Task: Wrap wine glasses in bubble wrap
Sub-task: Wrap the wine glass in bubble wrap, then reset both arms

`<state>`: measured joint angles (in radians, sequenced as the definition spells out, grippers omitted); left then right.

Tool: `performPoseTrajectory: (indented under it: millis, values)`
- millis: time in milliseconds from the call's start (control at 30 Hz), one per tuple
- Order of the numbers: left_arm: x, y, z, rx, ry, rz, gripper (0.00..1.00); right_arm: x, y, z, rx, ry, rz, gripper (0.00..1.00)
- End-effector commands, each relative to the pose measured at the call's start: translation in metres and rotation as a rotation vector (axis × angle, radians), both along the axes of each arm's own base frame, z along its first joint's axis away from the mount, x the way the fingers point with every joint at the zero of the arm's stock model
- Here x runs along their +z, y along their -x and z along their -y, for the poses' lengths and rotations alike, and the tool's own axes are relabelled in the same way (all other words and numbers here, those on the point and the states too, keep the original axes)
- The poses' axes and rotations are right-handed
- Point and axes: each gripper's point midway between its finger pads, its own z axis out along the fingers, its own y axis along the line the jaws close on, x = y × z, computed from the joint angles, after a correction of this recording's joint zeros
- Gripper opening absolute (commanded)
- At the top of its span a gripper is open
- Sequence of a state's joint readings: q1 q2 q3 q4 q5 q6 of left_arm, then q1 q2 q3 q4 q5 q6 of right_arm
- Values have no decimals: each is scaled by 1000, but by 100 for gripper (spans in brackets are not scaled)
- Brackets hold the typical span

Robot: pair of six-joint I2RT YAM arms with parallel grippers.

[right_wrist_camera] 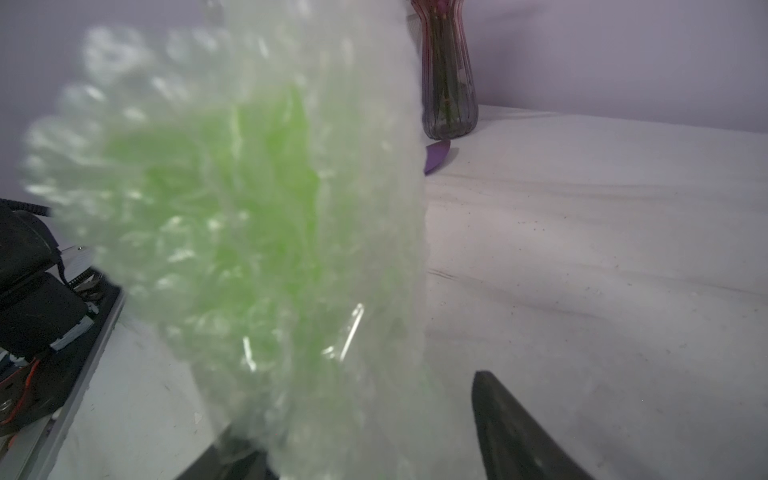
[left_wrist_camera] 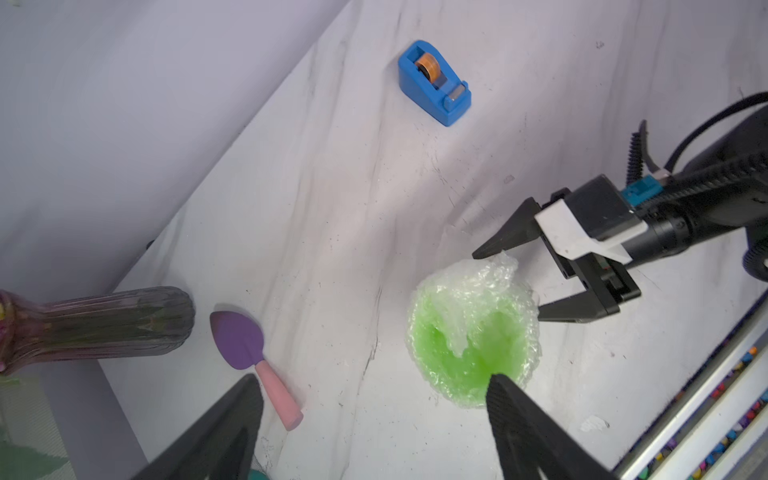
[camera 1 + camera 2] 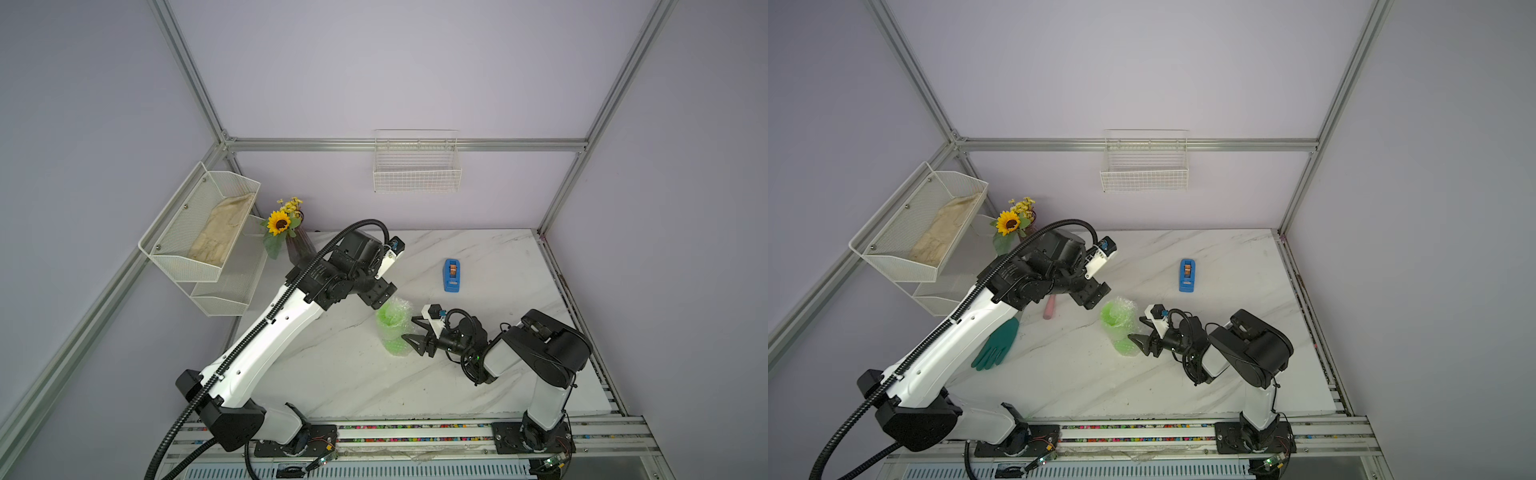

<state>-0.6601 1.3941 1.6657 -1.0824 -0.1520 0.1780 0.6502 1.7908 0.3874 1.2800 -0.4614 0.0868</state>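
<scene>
Left wrist view is showing the goblet [image 2: 469, 349] standing on the table [image 2: 332, 208], sleeved in bubble wrap [image 2: 486, 278], mouth facing up, long axis vertical. Left gripper [image 2: 372, 378] and right gripper [image 2: 509, 286] are gaping wide, holding nothing. Wrapping is looking nearly done; the next move is probably fetching tape to secure the wrap.
</scene>
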Motion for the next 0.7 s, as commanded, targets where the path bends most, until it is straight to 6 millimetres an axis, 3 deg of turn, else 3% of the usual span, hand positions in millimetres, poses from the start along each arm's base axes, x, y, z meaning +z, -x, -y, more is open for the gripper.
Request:
performPoseTrajectory:
  millis: [0,67,133,267,367,533,667]
  values:
    - [-6,-21,-18,136,28,56,88,20,-1,10,-43,-9,23,86]
    - [-12,-30,-33,211,41,76,90,30,-4,20,-97,2,30,91]
    - [-21,-41,-54,316,58,100,99,44,-10,35,-182,16,42,94]
    - [-44,-57,-99,511,98,141,100,78,-22,78,-369,-53,45,97]
    - [-63,-63,-132,642,105,194,100,99,-30,95,-470,-93,35,97]
    - [-95,-60,-194,859,97,318,100,118,-68,176,-926,61,94,97]
    - [-127,-53,-226,935,35,448,100,111,-97,250,-1170,132,111,97]
